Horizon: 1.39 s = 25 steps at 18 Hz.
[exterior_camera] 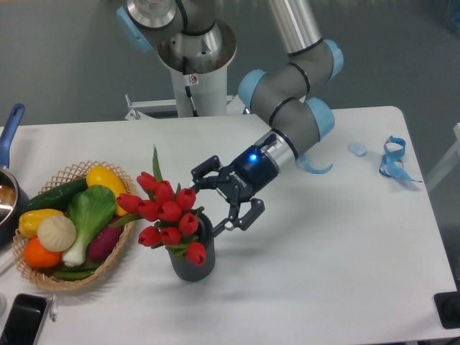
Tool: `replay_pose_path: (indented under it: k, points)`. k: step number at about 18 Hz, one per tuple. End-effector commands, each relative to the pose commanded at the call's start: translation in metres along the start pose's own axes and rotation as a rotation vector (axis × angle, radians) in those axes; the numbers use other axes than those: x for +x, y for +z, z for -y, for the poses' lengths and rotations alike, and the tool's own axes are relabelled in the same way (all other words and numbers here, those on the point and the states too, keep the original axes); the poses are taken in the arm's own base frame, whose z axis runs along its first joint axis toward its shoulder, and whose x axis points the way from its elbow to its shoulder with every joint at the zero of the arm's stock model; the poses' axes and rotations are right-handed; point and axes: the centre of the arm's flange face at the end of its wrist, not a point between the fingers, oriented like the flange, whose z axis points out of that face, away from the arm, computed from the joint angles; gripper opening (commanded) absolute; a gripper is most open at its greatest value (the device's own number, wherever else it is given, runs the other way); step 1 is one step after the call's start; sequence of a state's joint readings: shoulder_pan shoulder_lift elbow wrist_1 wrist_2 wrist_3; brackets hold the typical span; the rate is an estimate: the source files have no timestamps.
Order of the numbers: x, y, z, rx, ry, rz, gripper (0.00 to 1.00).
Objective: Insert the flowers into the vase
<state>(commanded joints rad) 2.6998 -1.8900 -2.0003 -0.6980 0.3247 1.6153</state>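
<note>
The flowers (pixel 167 213), a bunch of red tulip buds with green leaves, stand in the vase (pixel 192 264), a small dark grey ribbed cylinder near the table's front middle. One long leaf points up at the back. The buds spread wider than the vase and hide most of its mouth. My gripper (pixel 212 200) is just right of the bunch, pointing left and to the front, nearly level. Its fingers are spread apart, one by the upper buds and one by the vase's rim. Nothing is held between them.
A wicker basket (pixel 115 260) of colourful vegetables stands left of the vase, almost touching the flowers. A pot with a blue handle (pixel 8 129) is at the far left edge. A black phone (pixel 21 320) lies front left. Blue ribbon (pixel 392 158) lies at the right back.
</note>
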Motion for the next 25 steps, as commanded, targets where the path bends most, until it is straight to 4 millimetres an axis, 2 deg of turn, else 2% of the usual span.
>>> replay_pose_path:
  k: [5, 10, 13, 19, 23, 25]
  points:
    - [-0.007, -0.044, 0.02, -0.23, 0.029, 0.083, 1.0]
    - [-0.025, -0.116, 0.053, -0.452, 0.095, 0.234, 1.0]
    - [-0.036, -0.175, 0.076, -0.669, 0.116, 0.355, 1.0]
    - [-0.032, -0.216, 0.12, -0.934, 0.099, 0.4, 1.0]
    - [-0.031, -0.236, 0.143, -1.007, 0.102, 0.281, 1.0]
    - [-0.031, -0.251, 0.148, -1.024, 0.125, 0.243, 1.0]
